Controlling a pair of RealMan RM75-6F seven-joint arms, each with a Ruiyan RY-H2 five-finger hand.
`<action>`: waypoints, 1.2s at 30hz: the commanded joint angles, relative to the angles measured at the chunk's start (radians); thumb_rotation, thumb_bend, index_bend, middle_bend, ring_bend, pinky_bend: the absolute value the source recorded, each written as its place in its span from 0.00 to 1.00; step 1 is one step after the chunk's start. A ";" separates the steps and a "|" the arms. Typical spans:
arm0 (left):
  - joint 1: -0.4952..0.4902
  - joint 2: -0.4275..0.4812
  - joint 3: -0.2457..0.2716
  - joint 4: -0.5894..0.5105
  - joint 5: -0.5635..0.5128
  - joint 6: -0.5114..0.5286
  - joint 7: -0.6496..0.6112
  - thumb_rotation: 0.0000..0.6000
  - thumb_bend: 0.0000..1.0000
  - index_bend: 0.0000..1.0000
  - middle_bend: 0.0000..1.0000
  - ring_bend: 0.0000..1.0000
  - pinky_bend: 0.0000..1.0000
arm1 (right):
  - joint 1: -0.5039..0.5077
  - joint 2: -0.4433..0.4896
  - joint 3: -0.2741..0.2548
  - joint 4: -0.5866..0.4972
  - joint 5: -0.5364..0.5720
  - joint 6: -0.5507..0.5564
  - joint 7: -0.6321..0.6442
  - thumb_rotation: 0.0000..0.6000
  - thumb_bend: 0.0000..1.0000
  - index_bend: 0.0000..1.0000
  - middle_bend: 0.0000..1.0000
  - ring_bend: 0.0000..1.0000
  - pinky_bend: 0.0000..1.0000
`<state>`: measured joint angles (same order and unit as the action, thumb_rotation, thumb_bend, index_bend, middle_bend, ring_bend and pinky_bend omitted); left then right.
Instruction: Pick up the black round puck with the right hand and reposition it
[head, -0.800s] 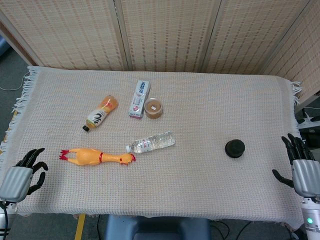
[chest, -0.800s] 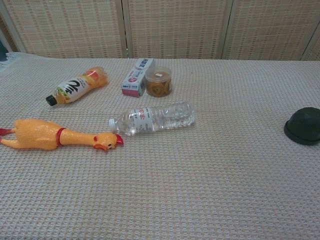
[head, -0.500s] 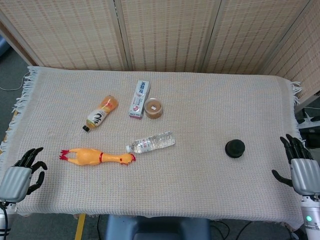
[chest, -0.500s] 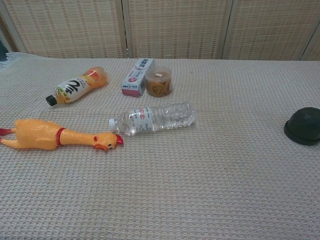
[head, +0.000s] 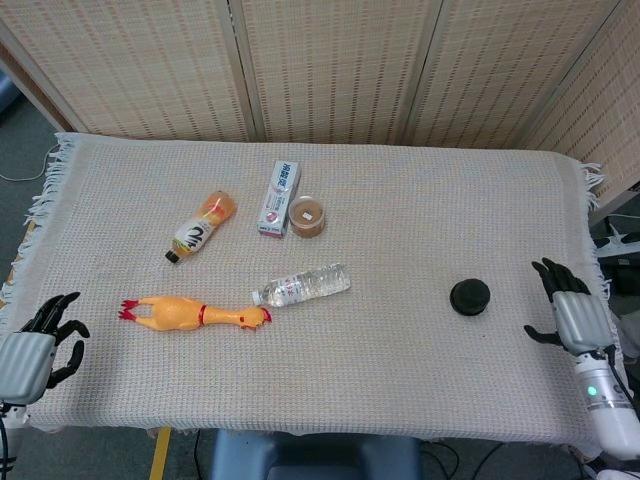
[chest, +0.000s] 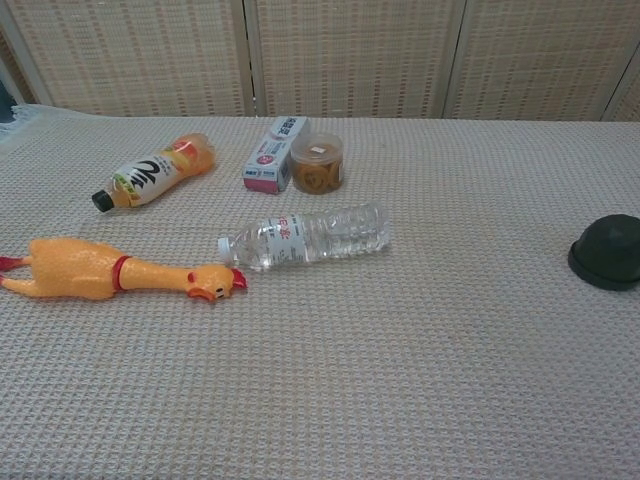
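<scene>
Moving in from the cloth's edge, the right hand (head: 563, 310) now sits closer to the black round puck (head: 470, 296) than a moment ago, fingers spread, holding nothing. Puck hasn't budged, well right of the water bottle (head: 300, 285). Left hand (head: 35, 340), far left of the puck, has stayed put, empty, fingers loosely curled.

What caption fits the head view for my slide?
Right hand, fingers spread, empty, beside the black puck; left hand idle at the table's near-left edge.
</scene>
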<state>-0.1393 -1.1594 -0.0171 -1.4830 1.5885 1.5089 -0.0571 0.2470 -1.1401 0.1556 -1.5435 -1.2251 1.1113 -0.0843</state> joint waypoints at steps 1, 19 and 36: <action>0.003 0.002 0.003 0.000 0.007 0.006 -0.004 1.00 0.52 0.51 0.12 0.11 0.40 | 0.084 -0.038 0.031 0.042 0.096 -0.121 -0.039 1.00 0.12 0.00 0.00 0.00 0.15; 0.003 0.007 0.005 -0.002 0.003 -0.003 -0.011 1.00 0.52 0.52 0.12 0.11 0.40 | 0.273 -0.145 0.030 0.159 0.275 -0.406 -0.047 1.00 0.12 0.00 0.00 0.00 0.15; 0.005 0.009 0.002 0.000 -0.001 -0.001 -0.022 1.00 0.52 0.52 0.12 0.12 0.40 | 0.322 -0.184 -0.006 0.192 0.308 -0.444 -0.023 1.00 0.12 0.12 0.13 0.05 0.16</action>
<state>-0.1346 -1.1505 -0.0154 -1.4825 1.5873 1.5083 -0.0787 0.5692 -1.3252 0.1508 -1.3509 -0.9166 0.6669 -0.1069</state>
